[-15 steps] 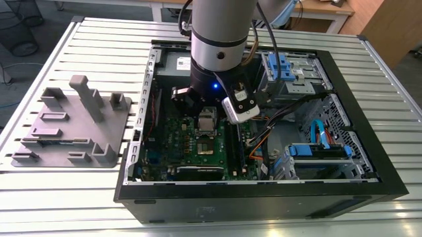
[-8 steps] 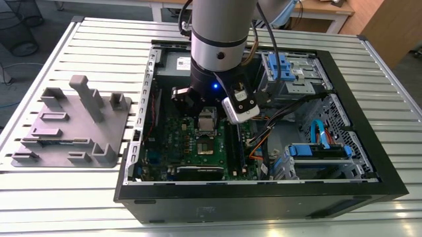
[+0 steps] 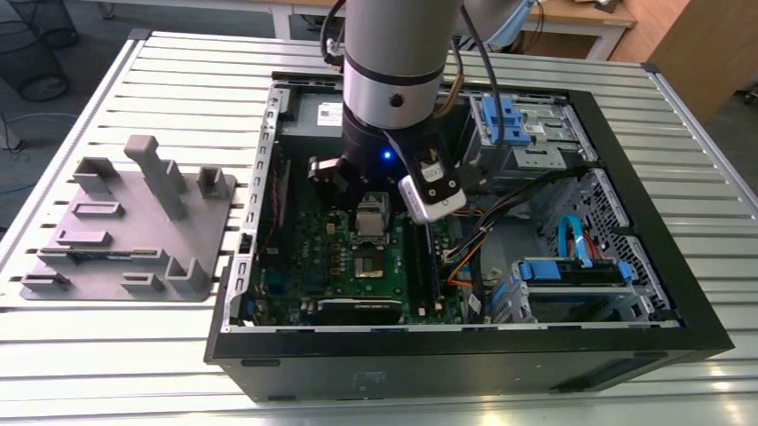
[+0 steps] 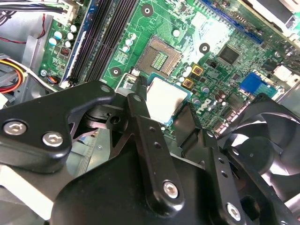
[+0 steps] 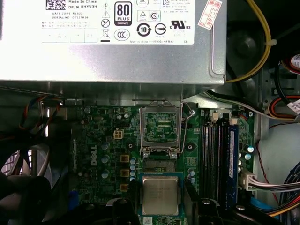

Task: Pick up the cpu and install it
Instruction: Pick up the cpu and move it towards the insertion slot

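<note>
Cpu [image 5: 160,194] silvery top up, pinched at two opposite edges by black hand [image 4: 164,107], just beside open socket [image 5: 159,165] on green motherboard [image 4: 185,21]. Socket's metal frame [image 5: 160,127] swung up on far side of socket from cpu. Memory slots [image 5: 216,154] alongside socket. Grey power supply [image 5: 112,61] beyond frame. Case [image 3: 474,366] on slatted surface [image 3: 106,373].

— How's the light?
— Bright, even, from overhead across the worktop [image 3: 142,355]. It's dimmer inside the case [image 3: 474,364], darkest by the fan [image 5: 23,178].
— Glare?
— White sheen on the cpu [image 4: 164,98] at my pincer [image 4: 161,107].
</note>
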{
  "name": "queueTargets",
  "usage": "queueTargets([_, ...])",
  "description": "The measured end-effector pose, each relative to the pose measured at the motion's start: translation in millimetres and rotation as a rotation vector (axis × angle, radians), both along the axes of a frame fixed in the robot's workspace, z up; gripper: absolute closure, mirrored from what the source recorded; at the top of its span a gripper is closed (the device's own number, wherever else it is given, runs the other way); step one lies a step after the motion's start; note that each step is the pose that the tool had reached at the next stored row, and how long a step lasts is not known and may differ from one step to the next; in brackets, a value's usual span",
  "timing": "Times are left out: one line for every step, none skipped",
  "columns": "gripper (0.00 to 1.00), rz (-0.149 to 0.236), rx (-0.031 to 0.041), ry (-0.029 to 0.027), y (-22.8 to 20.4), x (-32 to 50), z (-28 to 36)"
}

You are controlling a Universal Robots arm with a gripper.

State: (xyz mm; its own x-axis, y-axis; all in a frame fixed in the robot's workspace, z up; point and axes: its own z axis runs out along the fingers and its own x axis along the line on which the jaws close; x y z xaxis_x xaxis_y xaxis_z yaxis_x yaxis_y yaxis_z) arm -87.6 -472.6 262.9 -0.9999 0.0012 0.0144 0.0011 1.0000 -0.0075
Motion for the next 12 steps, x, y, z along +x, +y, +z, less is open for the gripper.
queueTargets([0.53, 0.0, 0.0, 0.0, 0.0, 0.0, -0.8])
queueTargets([0.53, 0.0, -0.0002, 0.0001, 0.0, 0.0, -2.1])
queueTargets([0.53, 0.0, -0.0001, -0.0001, 0.0, -0.1, -3.9])
queueTargets([0.53, 0.0, -0.0001, -0.0003, 0.0, 0.0, -5.8])
queueTargets([0.53, 0.0, -0.0003, -0.0004, 0.0, -0.1, -7.5])
queueTargets([0.53, 0.0, -0.0002, -0.0006, 0.0, -0.2, -9.3])
queueTargets([0.53, 0.0, -0.0003, -0.0008, 0.0, -0.3, -11.2])
queueTargets([0.53, 0.0, -0.0002, -0.0011, 0.0, -0.4, -13.0])
queueTargets([0.53, 0.0, -0.0003, -0.0012, 0.0, -0.6, -14.8])
queueTargets([0.53, 0.0, -0.0002, -0.0012, 0.0, -0.9, -16.6])
queueTargets([0.53, 0.0, -0.0002, -0.0013, 0.0, -1.3, -18.2])
queueTargets([0.53, 0.0, -0.0003, -0.0014, 0.0, -1.7, -19.9])
